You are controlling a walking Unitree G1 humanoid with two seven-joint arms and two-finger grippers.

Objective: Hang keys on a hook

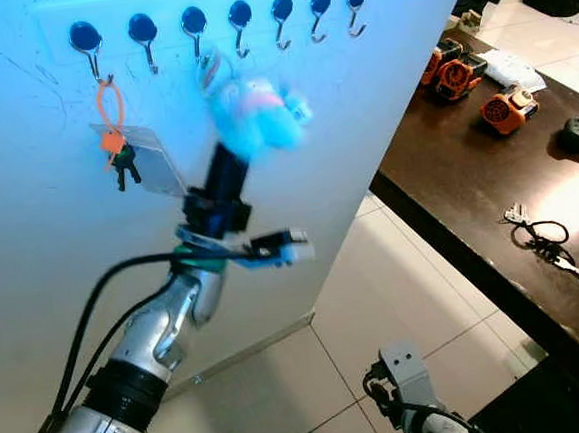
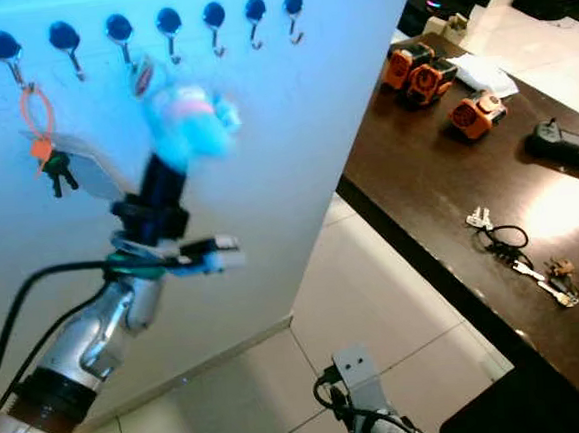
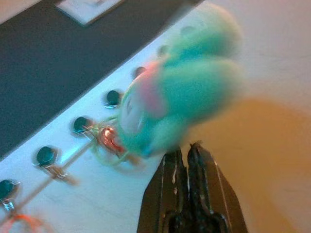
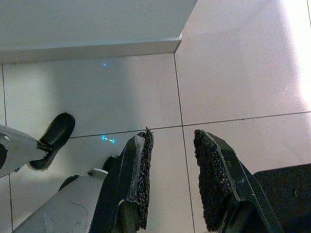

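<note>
**Raising a plush keychain to the hook row**

Spanning the left and centre of the head views, a pale wall panel (image 1: 381, 99) carries a row of hooks (image 1: 240, 25) with round dark heads along its upper edge. To the right, a dark table (image 1: 448, 194) runs from the upper right toward the lower right of the frame. The left arm reaches up from the lower left, and its left gripper (image 1: 228, 171) has its fingers pressed together on the blurred turquoise plush keychain (image 1: 256, 114), high in the upper centre just under the third and fourth hooks. Its ring (image 3: 109, 141) lies close by a hook; whether it has caught cannot be told.

The right gripper (image 4: 170, 179) hangs low over the tiled floor (image 4: 233, 73), fingers spread.

Orange power tools (image 1: 459, 73) sit at the table's far end. An orange-tagged key set (image 1: 115, 140) hangs on the leftmost hook. Loose keys (image 1: 547, 241) lie at the table's near right.
</note>
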